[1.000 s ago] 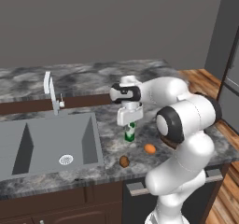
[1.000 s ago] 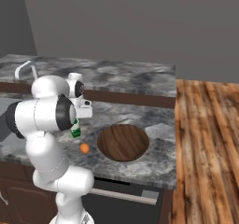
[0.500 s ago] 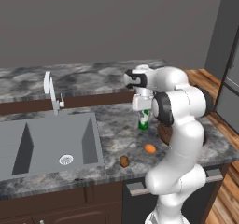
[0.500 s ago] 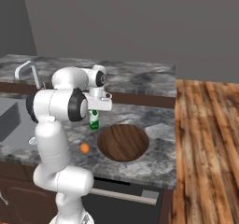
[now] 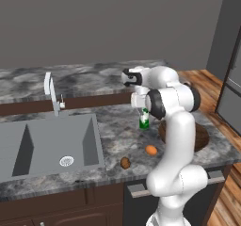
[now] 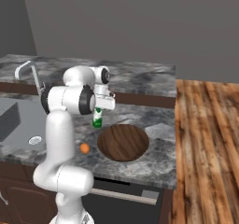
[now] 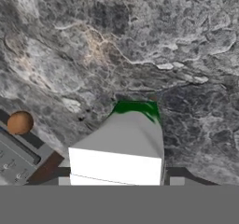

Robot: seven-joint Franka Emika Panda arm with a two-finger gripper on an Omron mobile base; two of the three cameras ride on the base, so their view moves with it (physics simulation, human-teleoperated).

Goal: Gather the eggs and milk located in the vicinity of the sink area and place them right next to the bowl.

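White milk (image 5: 144,119) under claw (image 5: 142,108).

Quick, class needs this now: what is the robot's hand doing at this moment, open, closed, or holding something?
Hand: closed on the milk carton, holding it upright by its top, beside the bowl.
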